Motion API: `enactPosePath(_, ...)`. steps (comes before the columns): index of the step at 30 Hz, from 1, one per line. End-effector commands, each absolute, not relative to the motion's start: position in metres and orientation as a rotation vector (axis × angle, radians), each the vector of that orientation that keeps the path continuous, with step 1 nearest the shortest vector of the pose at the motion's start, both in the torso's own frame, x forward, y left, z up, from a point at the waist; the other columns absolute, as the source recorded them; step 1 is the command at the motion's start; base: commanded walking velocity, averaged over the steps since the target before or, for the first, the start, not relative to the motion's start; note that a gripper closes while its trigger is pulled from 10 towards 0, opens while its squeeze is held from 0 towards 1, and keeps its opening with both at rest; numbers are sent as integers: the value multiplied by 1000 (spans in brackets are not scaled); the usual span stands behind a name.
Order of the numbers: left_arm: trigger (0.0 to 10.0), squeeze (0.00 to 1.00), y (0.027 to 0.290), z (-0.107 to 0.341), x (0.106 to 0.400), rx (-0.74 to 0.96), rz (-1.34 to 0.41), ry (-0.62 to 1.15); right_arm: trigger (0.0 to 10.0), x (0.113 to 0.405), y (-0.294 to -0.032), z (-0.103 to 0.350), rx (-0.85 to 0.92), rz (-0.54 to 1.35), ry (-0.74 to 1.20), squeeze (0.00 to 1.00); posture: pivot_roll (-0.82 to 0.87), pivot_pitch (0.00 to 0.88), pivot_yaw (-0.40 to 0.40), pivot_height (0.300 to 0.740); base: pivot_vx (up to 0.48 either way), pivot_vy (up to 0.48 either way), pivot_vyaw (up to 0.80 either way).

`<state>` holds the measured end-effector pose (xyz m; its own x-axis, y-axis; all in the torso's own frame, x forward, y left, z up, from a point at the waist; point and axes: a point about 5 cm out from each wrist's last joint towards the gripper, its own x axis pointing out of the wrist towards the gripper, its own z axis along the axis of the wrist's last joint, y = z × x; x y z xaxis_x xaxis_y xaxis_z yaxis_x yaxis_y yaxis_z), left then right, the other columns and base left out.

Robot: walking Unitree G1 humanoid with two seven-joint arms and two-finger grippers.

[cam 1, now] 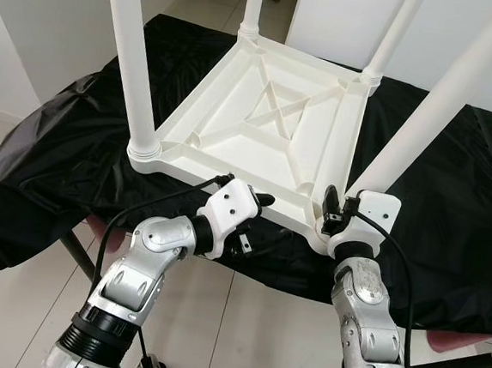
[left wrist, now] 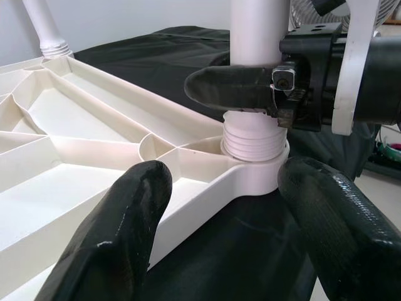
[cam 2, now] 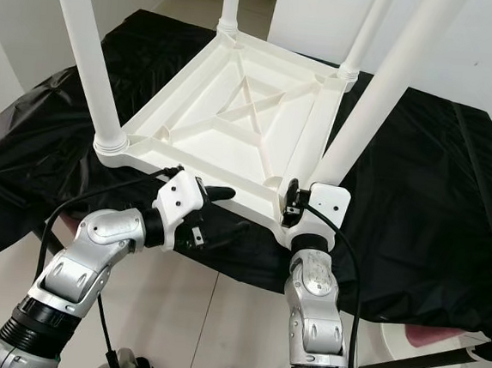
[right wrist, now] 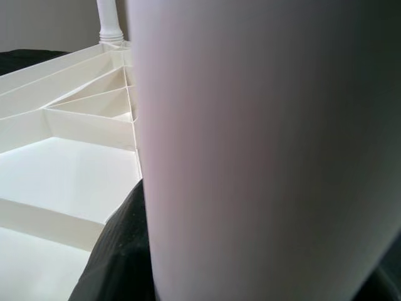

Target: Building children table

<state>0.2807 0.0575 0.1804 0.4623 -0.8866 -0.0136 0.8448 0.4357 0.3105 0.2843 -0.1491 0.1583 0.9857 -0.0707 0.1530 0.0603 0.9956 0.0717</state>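
A white plastic children's table lies upside down, its ribbed underside (cam 1: 269,117) facing up on a black cloth. All its legs stand upright in the corner sockets. My right gripper (cam 1: 340,208) is shut on the near right leg (cam 1: 442,106) just above its threaded base (left wrist: 250,141), with one black finger (left wrist: 232,88) wrapped across the front. That leg (right wrist: 263,150) looms close in the right wrist view. My left gripper (left wrist: 232,226) is open at the tabletop's near edge, left of that corner, its fingers (cam 1: 264,200) holding nothing.
The black cloth (cam 1: 59,150) covers a work table whose near edge runs just in front of my arms. The near left leg (cam 1: 136,62) rises at the left. Below lie a tiled floor (cam 1: 251,322) and a pink object (cam 1: 456,340).
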Motion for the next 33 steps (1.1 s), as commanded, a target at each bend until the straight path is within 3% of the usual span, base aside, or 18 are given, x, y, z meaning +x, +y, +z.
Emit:
enactPosePath(1,10000,0,59,182,282,246,-957,-176,10000,284,-149,145,71,-20,-86,0,51,131,-73,740,0,0,0)
enactPosePath(2,10000,0,59,182,282,246,-957,-176,10000,284,-149,145,71,-20,-86,0,51,131,-73,740,0,0,0)
enactPosePath(3,10000,0,58,181,281,241,-959,-175,10000,285,-151,147,81,30,-94,1000,50,131,-75,740,0,0,0)
enactPosePath(12,10000,0,55,177,276,244,-976,-163,10000,284,-162,162,18,333,-151,1000,54,122,-72,740,0,0,0)
enactPosePath(13,10000,0,55,177,277,245,-976,-164,10000,284,-166,163,-2,390,-150,0,56,115,-73,740,0,0,0)
enactPosePath(26,10000,0,52,175,269,246,-1028,-157,10000,292,-190,170,-110,672,-121,0,66,100,-72,740,0,0,0)
enactPosePath(27,10000,0,52,174,268,244,-1033,-154,4235,292,-192,169,-114,676,-111,0,69,98,-74,740,0,0,0)
enactPosePath(28,10000,0,52,174,268,244,-1033,-154,4235,292,-192,169,-114,676,-111,0,69,98,-74,740,0,0,0)
enactPosePath(29,10000,0,52,174,267,244,-1038,-151,1451,293,-195,167,-117,680,-99,0,69,98,-74,740,0,0,0)
enactPosePath(30,10000,0,52,174,267,244,-1038,-151,1451,293,-195,167,-117,680,-99,0,69,98,-74,740,0,0,0)
enactPosePath(31,10000,0,52,173,267,245,-1039,-149,0,292,-199,164,-109,688,-82,0,74,95,-74,740,0,0,0)
enactPosePath(33,10000,0,52,173,266,247,-1040,-147,0,292,-203,160,-105,691,-64,0,75,93,-75,740,0,0,0)
